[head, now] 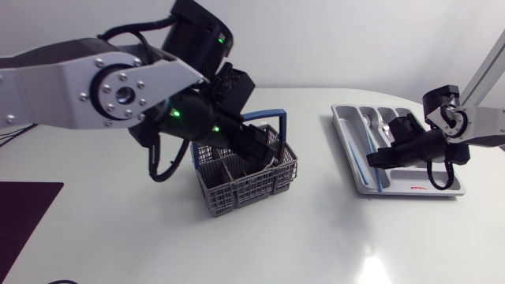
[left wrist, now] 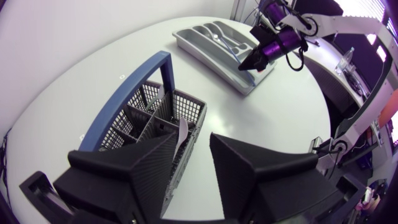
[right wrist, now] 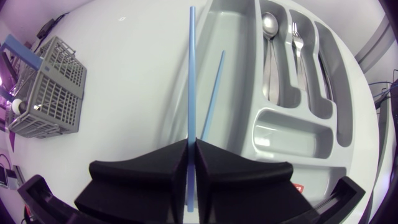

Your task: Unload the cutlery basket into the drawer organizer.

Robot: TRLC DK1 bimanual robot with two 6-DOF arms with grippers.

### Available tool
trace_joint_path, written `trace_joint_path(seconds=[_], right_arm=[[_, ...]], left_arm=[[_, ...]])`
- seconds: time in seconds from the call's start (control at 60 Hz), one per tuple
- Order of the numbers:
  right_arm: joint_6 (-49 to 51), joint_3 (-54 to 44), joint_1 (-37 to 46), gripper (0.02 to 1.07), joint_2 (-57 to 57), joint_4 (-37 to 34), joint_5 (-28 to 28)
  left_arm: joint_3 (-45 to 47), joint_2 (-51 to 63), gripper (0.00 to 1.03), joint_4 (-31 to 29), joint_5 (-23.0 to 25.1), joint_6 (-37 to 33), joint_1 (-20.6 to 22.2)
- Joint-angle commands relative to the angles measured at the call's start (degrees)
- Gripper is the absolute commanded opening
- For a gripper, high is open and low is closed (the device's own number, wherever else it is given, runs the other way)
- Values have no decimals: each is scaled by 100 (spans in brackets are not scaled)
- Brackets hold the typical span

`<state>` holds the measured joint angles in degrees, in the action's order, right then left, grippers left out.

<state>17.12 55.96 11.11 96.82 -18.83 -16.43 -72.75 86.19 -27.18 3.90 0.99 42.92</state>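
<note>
Head view, my left hand (head: 262,154) over the cutlery basket (head: 237,189) mid-tabletop (head: 316,237), drawer organizer (head: 345,134) near the right edge, left wrist view, left hand fingers spread above the basket, right wrist view, my right hand (right wrist: 191,142) pinching a blue chopstick (right wrist: 190,74) along the organizer's long side compartment, second chopstick (right wrist: 212,93) lying inside it, spoon (right wrist: 268,25) and fork (right wrist: 297,37) in neighbouring slots

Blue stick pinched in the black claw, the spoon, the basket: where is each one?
blue chopstick (right wrist: 191,68), right wrist view, on the middle of its shaft.
spoon (right wrist: 269,23), right wrist view, on its bowl.
basket (left wrist: 165,71), left wrist view, on its blue handle post.
</note>
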Motion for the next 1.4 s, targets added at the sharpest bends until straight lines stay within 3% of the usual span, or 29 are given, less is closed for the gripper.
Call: trace_joint_path(seconds=[0.0, 0.2, 0.35, 0.45, 0.6, 1.017, 1.383], right_arm=[[-174, 196, 49, 8, 303, 178, 175], [-174, 266, 58, 10, 602, 266, 359], [-280, 371, 31, 30, 716, 336, 447], [-359, 459, 5, 49, 777, 327, 465], [-377, 494, -39, 64, 760, 283, 465], [-394, 37, -206, 68, -40, 116, 465], [-412, -130, -294, 72, -286, 72, 465]], left_arm=[[-266, 319, 38, -59, -346, -161, 261], [-626, 882, 38, -156, -1102, -196, 718], [-934, 1321, 38, -182, -1612, -196, 903], [-1092, 1558, 38, -191, -1814, -196, 955], [-1215, 1752, 37, -235, -2051, -196, 973], [-1619, 2270, 35, -578, -2368, -117, 903], [-1760, 2525, 24, -666, -2420, 76, 780]])
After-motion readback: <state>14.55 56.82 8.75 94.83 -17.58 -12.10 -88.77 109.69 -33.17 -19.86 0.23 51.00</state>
